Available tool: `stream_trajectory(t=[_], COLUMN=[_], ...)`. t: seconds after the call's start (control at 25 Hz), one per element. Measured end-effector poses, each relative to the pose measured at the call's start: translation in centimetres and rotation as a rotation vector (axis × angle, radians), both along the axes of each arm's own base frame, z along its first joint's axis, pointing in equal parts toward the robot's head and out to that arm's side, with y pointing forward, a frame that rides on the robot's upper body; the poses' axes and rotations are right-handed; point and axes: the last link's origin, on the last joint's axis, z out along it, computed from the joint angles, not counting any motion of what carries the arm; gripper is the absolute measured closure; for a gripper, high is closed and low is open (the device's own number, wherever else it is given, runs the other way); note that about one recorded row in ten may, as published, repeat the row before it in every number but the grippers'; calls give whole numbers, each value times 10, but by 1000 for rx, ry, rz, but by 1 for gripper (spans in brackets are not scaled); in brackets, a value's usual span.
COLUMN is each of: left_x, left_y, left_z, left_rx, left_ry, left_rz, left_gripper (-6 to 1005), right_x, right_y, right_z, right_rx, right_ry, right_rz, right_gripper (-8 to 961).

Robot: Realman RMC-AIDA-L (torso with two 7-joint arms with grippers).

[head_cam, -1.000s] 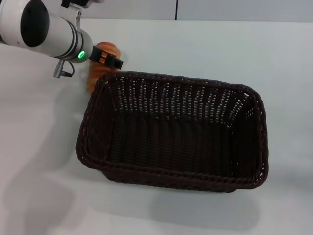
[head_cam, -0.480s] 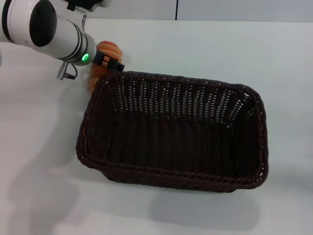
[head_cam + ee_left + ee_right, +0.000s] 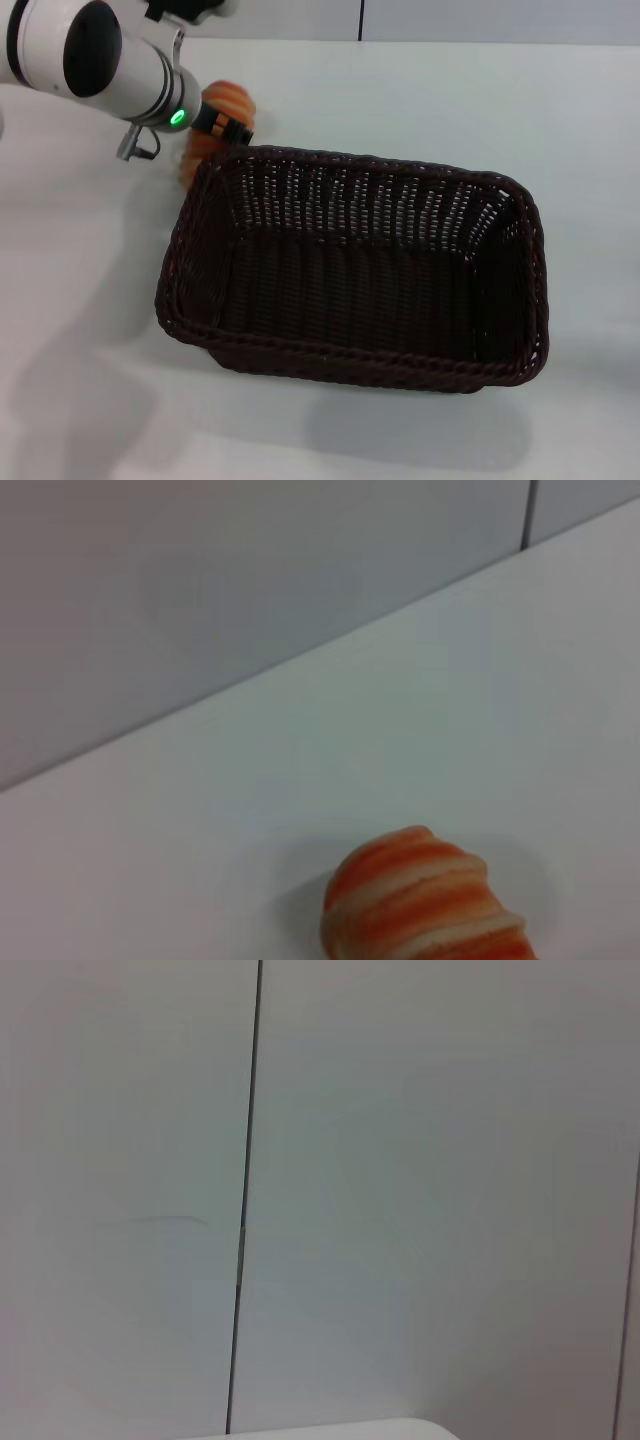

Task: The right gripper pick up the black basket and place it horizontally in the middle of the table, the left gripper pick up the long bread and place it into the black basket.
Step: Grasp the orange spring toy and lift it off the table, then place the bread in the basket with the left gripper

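Shifted slightly farther back, the left gripper (image 3: 225,125) is seen over the ridged, striped long bread (image 3: 222,108); its finger state cannot be told. Beside lies the woven black basket (image 3: 355,270).

The white desk (image 3: 420,90) carried the black basket (image 3: 355,265), which sat lengthwise across its middle with the open side up. Just beyond the basket's far left corner was the long bread (image 3: 222,118), striped orange and cream; whether it rested on the desk surface could not be told.
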Motion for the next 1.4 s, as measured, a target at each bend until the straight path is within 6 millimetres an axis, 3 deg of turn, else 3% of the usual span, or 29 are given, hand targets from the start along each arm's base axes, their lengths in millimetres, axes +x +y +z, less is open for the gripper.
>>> stream_trajectory(t=[0.44,0.56,0.84,1.16,1.4], left_x=[50,84,109,88,80], left_y=[-5,-17,-49,-97,-99], left_z=[16,29,64,64,64], left_rx=[-12,-61,-244,-642,-655], left_ry=[7,-27,-268,-343,-352], left_rz=[-210,-360,-552,-698,-724], left_gripper=[424,448,506,567,599], right_x=[1,1,0,-1,-2], right_y=[-1,-2,-1,0,4], right_z=[0,0,0,2,3], right_rx=[1,2,3,14,10], right_ry=[4,6,7,6,-1], right_rz=[-3,-4,-1,3,9], right_gripper=[116,117,118,117,118])
